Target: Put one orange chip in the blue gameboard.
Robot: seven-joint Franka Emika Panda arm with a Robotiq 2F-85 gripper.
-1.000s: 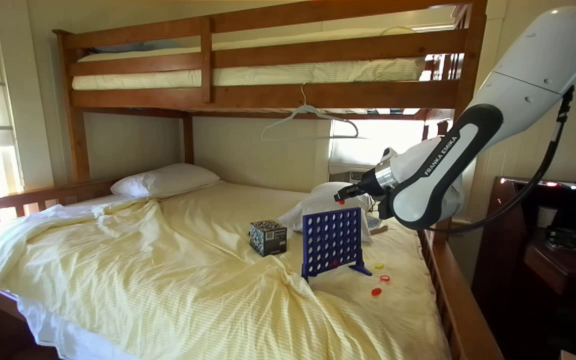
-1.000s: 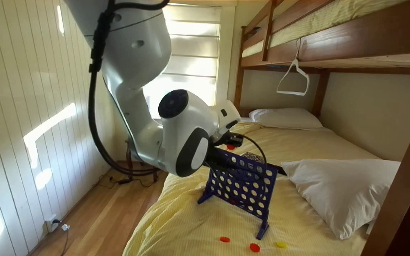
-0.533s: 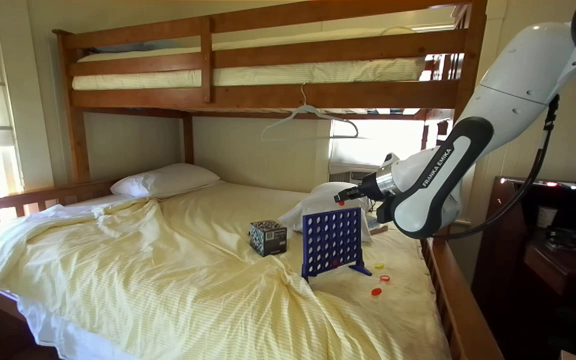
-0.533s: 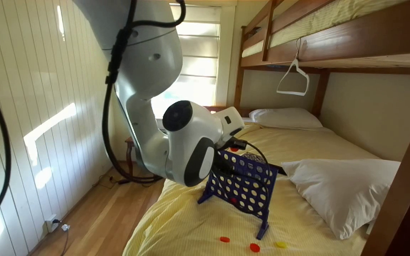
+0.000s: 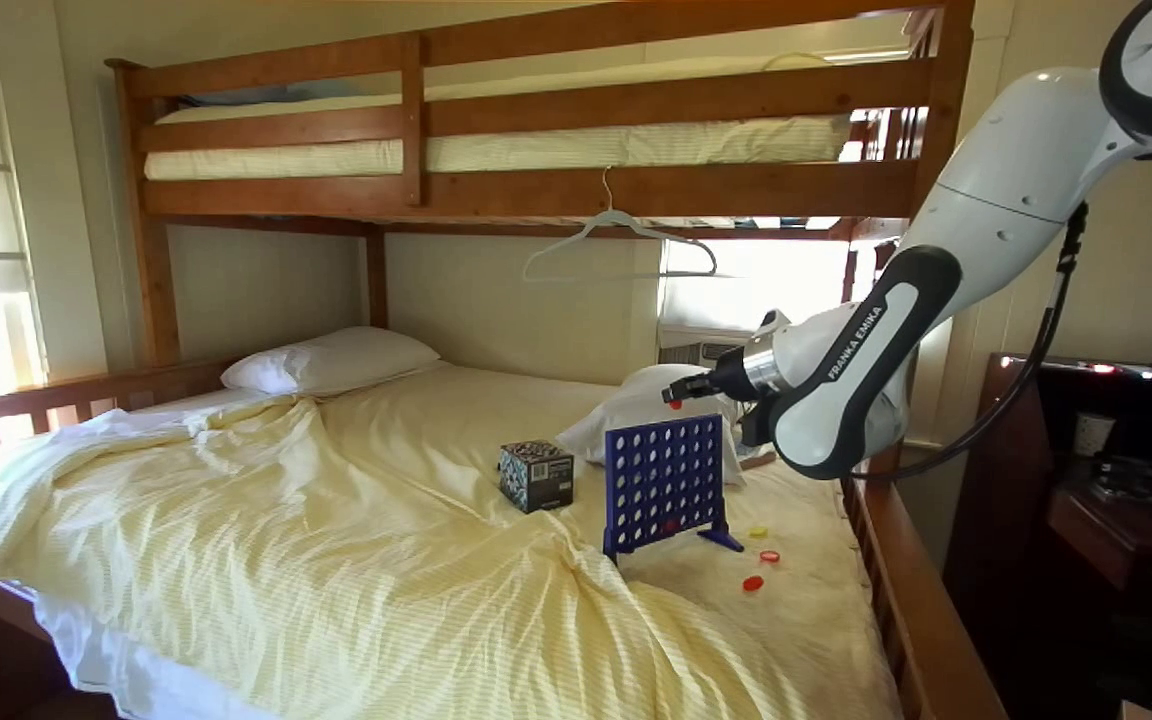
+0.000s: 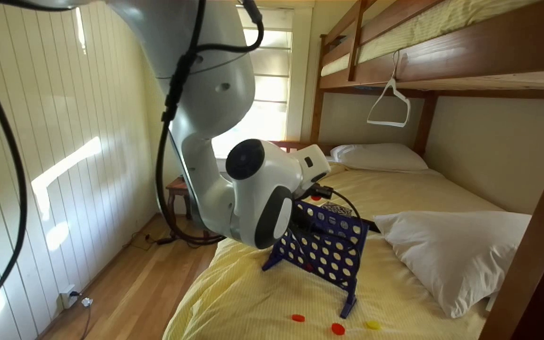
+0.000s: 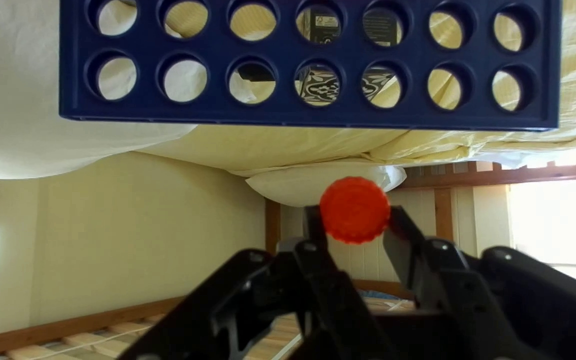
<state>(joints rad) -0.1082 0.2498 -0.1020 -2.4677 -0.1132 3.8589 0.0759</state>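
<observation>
The blue gameboard (image 5: 665,482) stands upright on the bed in both exterior views (image 6: 319,246). Its upper rows of holes fill the top of the wrist view (image 7: 286,50). My gripper (image 7: 356,214) is shut on an orange-red chip (image 7: 354,210), held by its edges between the fingertips with its round face toward the camera. In an exterior view the gripper (image 5: 678,394) and the held chip (image 5: 676,404) are a little above the board's top edge, apart from it. A red chip (image 5: 671,526) sits low in the board. Two red chips (image 5: 753,583) (image 5: 770,557) lie on the bed.
A yellow chip (image 5: 758,532) lies by the board's foot. A dark patterned cube (image 5: 536,476) stands on the bed beside the board. A white pillow (image 6: 451,255) lies near the board. A hanger (image 5: 612,217) hangs from the upper bunk. A wooden rail (image 5: 921,600) edges the bed.
The arm has swung left and its elbow lowered in an exterior view. The gripper and held chip have shifted slightly left there. The chip stays held; the board and loose chips have not moved.
</observation>
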